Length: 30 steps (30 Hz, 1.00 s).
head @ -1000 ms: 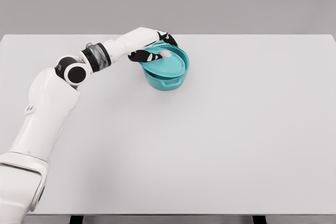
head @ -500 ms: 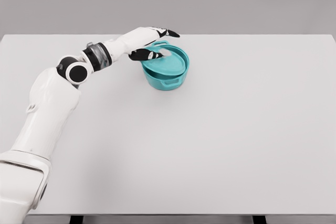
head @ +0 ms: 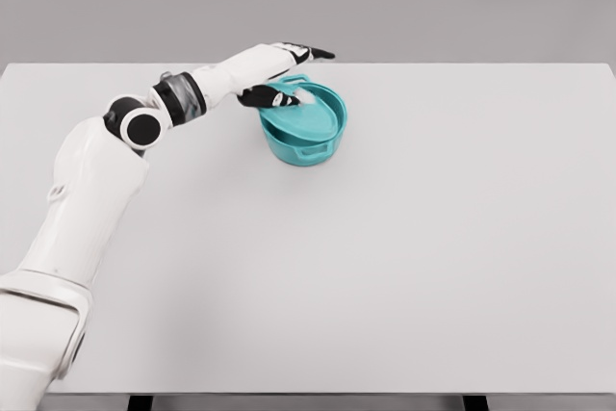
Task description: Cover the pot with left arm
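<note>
Though unlabelled, teal pot (head: 306,146) under tilted lid (head: 304,118), left hand (head: 281,69) fingers (head: 313,51) spread above.

My only view is the head camera, looking down and forward across the whole white worktop (head: 404,267) from moderately far.

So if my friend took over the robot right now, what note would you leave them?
Left hand: fingers spread open, holding nothing, hovering just above the left side of the pot.
Right arm: not in the picture.
Pot: teal, far part of the white table, about midway from left to right.
Lid: teal, lying on the pot, though it looks a bit tilted and maybe not seated flat.
Done: lid is on the pot and let go.
Left: check the lid sits flat, nudge it if needed, then pull the arm away.
</note>
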### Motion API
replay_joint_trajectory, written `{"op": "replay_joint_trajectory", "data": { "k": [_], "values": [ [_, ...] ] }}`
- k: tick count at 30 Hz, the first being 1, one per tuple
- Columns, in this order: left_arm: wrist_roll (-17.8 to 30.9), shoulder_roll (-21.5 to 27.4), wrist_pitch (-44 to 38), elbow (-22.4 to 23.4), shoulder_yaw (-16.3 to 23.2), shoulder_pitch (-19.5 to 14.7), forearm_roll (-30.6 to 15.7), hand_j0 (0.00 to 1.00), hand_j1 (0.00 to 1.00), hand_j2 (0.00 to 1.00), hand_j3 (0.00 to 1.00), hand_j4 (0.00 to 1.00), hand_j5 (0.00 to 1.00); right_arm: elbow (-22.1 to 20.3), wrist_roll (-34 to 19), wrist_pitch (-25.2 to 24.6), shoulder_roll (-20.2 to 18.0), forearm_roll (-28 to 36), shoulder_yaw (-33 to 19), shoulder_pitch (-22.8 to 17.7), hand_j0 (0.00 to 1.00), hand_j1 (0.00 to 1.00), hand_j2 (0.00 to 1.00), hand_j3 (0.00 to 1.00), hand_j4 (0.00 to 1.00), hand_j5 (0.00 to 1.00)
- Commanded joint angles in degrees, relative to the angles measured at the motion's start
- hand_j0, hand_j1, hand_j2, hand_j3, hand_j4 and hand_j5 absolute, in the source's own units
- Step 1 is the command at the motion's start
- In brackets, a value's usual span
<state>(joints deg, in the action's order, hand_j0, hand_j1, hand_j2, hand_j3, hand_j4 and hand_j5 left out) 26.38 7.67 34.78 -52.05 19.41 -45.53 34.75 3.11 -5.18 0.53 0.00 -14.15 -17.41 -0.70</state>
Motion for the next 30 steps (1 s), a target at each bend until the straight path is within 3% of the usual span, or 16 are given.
{"op": "replay_joint_trajectory", "data": {
  "k": [1, 30],
  "values": [
    [0.43, 0.59, 0.22, -0.34, 0.45, 0.0, -0.21, 1.0, 1.0, 1.0, 1.0, 1.0, 1.0, 0.05, -0.01, 0.0, 0.0, 0.0, 0.0, 0.0, 1.0, 1.0, 1.0, 1.0, 1.0, 1.0],
    [0.43, 0.5, 0.22, 0.1, 0.54, -0.88, 0.15, 1.0, 1.0, 1.0, 1.0, 1.0, 1.0, -0.03, -0.01, 0.0, 0.0, 0.0, 0.0, 0.0, 1.0, 1.0, 1.0, 1.0, 1.0, 1.0]
  ]
}}
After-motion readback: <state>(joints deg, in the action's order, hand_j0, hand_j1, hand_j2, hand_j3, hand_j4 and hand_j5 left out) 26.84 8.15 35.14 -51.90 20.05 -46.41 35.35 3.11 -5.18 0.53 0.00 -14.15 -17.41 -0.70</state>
